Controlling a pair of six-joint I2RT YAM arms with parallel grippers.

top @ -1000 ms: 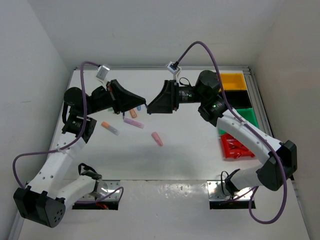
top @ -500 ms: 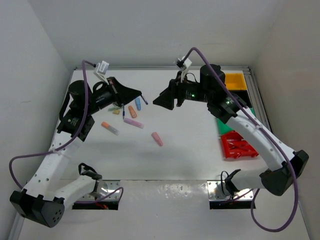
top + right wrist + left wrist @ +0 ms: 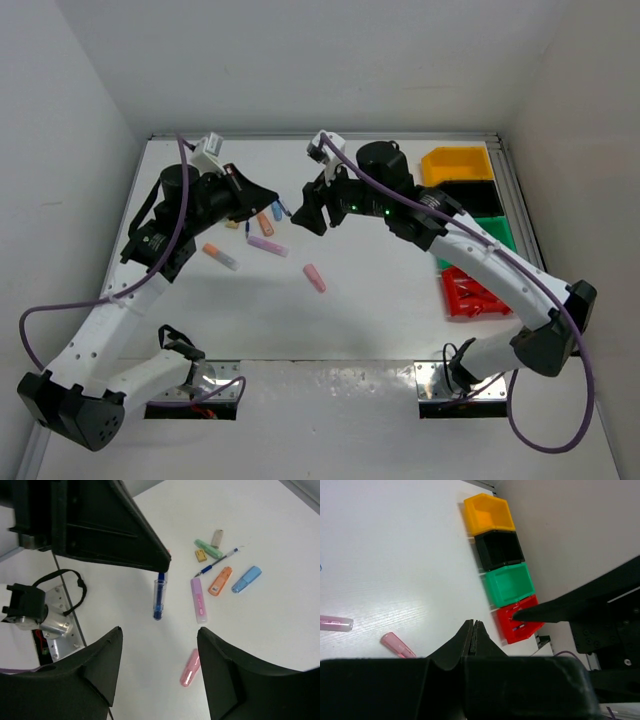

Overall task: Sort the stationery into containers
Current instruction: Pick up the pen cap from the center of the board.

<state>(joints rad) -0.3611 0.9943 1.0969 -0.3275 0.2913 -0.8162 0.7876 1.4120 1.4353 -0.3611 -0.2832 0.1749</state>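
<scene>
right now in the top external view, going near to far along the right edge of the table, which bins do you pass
red bin → green bin → black bin → yellow bin
</scene>
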